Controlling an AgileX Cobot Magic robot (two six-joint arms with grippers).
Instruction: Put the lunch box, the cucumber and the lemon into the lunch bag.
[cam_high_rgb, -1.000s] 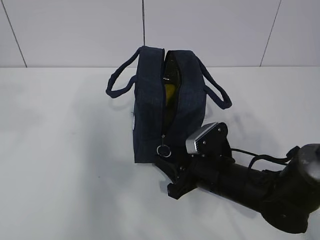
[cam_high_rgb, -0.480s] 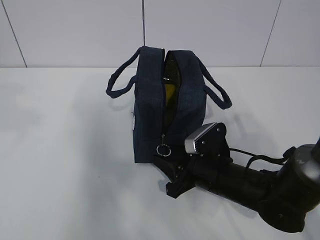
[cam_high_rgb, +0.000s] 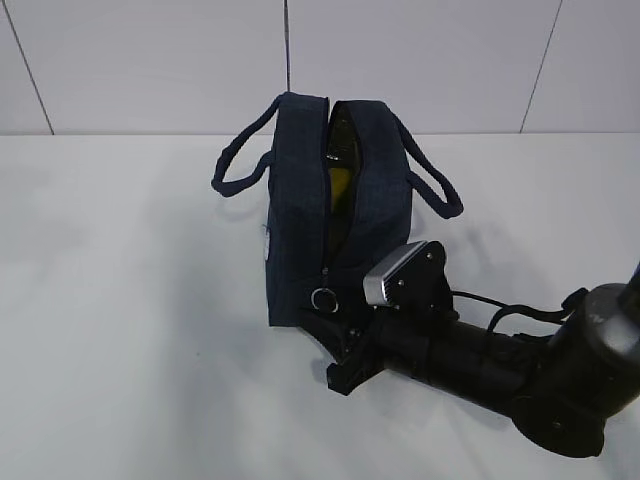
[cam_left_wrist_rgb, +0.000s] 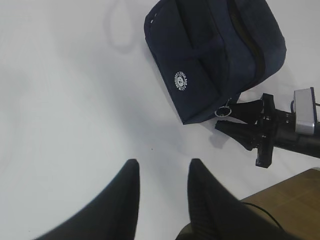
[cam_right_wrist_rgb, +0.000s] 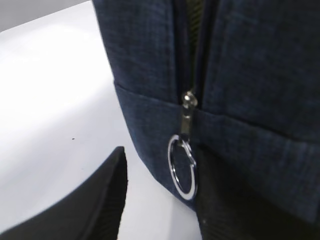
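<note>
The navy lunch bag (cam_high_rgb: 300, 230) stands on the white table with its top zipper open. A yellow patch, the lemon (cam_high_rgb: 339, 182), shows in the gap, with a dark glossy shape behind it that I cannot name. The lunch box is hidden. The silver ring pull (cam_high_rgb: 324, 298) hangs at the bag's near end. My right gripper (cam_high_rgb: 318, 348) is open and lies low at that end. In the right wrist view the ring pull (cam_right_wrist_rgb: 182, 167) hangs between its jaws (cam_right_wrist_rgb: 162, 172), close to the right finger (cam_right_wrist_rgb: 220, 205). My left gripper (cam_left_wrist_rgb: 163, 167) is open and empty above bare table, away from the bag (cam_left_wrist_rgb: 210, 55).
The bag's two loop handles (cam_high_rgb: 236, 170) stick out to either side. The right arm (cam_high_rgb: 500, 370) stretches in from the lower right. A wooden surface (cam_left_wrist_rgb: 290, 200) shows at the lower right of the left wrist view. A tiled wall stands behind the table.
My right gripper has slid a little left along the table at the bag's near end. The bag has not moved.
</note>
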